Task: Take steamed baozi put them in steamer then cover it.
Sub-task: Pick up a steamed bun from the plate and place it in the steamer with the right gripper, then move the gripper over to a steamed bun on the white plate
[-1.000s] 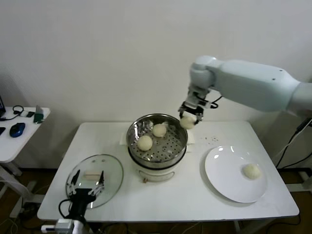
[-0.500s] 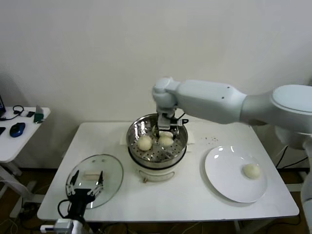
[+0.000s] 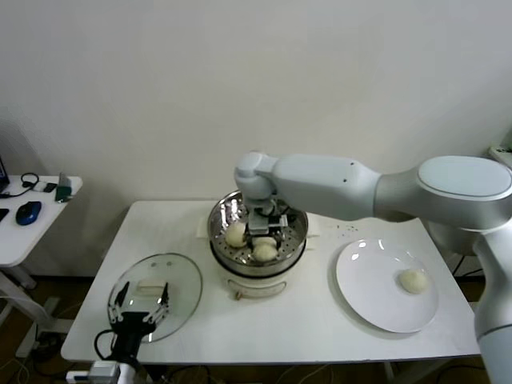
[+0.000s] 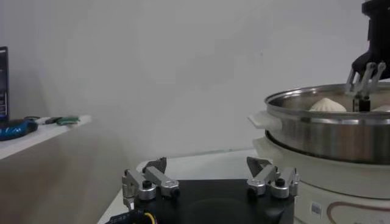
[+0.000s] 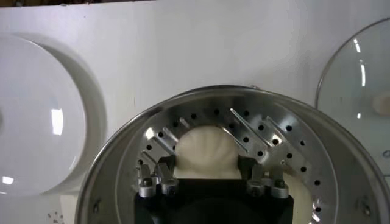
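Baozi number three is down on the perforated floor of the steamer, with the right gripper sitting right over it. In the right wrist view the bun sits between the fingers, and I honestly can't tell if they're pinching it or have let go. Another bun sits just beside it in the basket, and one more is waiting alone on the white plate off to the right.

What I'd worry about: if the jaws aren't fully clear when the arm lifts, soft sticky dough could cling to a pad and get dragged up or flung over the rim. The neighbouring bun is close enough that a sideways exit could squash or roll it. The gripper is also low inside the steel wall, so a slanted retreat might clip the rim and jolt the whole pot.

Left gripper is parked with fingers spread wide over the glass lid, near the lid's white handle.
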Action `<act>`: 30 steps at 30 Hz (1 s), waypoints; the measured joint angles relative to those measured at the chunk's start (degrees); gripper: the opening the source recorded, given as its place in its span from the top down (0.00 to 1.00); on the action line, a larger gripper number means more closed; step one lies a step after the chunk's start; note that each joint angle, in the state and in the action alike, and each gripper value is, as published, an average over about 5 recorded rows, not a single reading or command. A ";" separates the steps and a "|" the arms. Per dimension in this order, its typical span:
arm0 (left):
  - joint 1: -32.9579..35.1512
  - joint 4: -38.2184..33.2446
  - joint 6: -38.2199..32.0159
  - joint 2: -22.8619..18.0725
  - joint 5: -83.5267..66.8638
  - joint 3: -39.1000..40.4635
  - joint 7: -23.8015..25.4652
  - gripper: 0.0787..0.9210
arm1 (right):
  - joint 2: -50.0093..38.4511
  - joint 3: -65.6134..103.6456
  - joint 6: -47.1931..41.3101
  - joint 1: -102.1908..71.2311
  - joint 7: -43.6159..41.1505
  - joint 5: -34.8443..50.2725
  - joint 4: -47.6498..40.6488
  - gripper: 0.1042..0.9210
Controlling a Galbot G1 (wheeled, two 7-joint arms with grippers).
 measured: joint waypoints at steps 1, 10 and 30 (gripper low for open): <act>0.00 0.00 -0.01 -0.01 0.00 0.00 0.00 0.12 | 0.03 0.15 0.06 -0.01 -0.17 -0.05 -0.04 0.19; -0.10 -0.11 -0.11 -0.05 -0.03 -0.03 -0.03 0.12 | -1.13 1.77 -0.02 1.17 -1.56 0.31 0.62 0.12; -1.21 -0.22 -0.08 0.33 -0.06 1.18 0.03 0.12 | -27.23 -3.72 -19.12 11.25 10.07 10.82 4.55 0.12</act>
